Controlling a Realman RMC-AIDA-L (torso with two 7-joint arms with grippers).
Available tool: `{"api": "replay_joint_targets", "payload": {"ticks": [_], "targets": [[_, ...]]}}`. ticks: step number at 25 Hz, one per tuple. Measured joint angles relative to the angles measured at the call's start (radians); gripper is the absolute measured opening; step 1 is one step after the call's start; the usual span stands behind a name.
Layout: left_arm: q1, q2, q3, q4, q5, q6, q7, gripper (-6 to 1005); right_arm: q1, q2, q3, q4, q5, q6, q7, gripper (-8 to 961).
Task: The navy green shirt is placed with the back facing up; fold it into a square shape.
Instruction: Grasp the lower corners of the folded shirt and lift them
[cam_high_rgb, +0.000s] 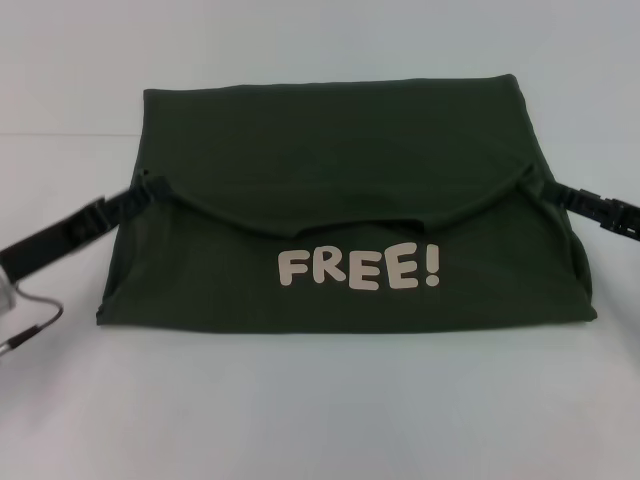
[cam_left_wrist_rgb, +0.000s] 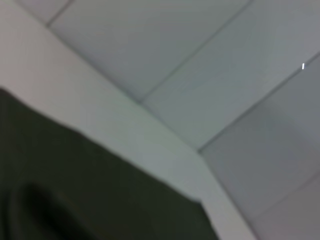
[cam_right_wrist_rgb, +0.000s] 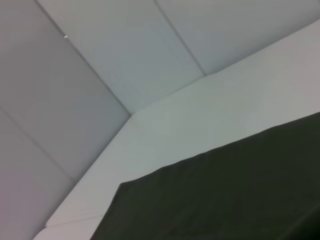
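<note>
Shirt (cam_high_rgb: 340, 160) lay roughly mid-table (cam_high_rgb: 320, 410), a bit nearer the far edge than the near one, already folded into a wide rectangle. Dark olive fabric. A top layer had been brought over from the far side; its free edge sagged in a shallow curve across the middle of the stack. Below that edge the lower layer showed, with white "FREE!" lettering (cam_high_rgb: 358, 269) facing up. The near edge of the stack ran straight, parallel to the table's near edge.

Left gripper (cam_high_rgb: 150, 193) was at the shirt's left side, its black fingers open at the left end of the folded-over edge, with the fabric bunched slightly there. The arm ran off toward the table's left edge, low over the surface. A thin cable loop (cam_high_rgb: 35, 320) hung near it by the left edge.

Right gripper (cam_high_rgb: 540, 188) mirrored this at the shirt's right side, open at the right end of the same edge, with a small pucker in the cloth there. Its arm ran out toward the right edge.

Left wrist view: dark fabric (cam_left_wrist_rgb: 75, 190) over the white table (cam_left_wrist_rgb: 125, 130), no fingers visible. Right wrist view: same, shirt (cam_right_wrist_rgb: 225, 200) edge lying on the table (cam_right_wrist_rgb: 200, 120), with a table corner visible beyond it.
</note>
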Motion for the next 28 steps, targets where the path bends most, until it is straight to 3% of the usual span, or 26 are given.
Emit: {"api": "replay_joint_targets", "payload": {"ticks": [2,6,17,28], "targets": [[0.010,0.010,-0.002,0.040,0.087,0.030,-0.064,698,-0.011,-0.001,-0.008,-0.001,-0.002,-0.022,0.000,870],[0.015,0.031,-0.007,0.106,0.263,0.033,-0.181,872,-0.022,-0.003,-0.035,0.001,-0.003,-0.031,0.000,947],[-0.003,0.034,0.008,0.081,0.352,-0.110,-0.181,866,-0.023,0.000,-0.048,0.007,-0.003,-0.024,0.000,947],[-0.006,0.030,0.058,0.063,0.356,-0.123,-0.188,860,-0.018,0.006,-0.049,0.008,-0.002,-0.002,0.000,947]]}}
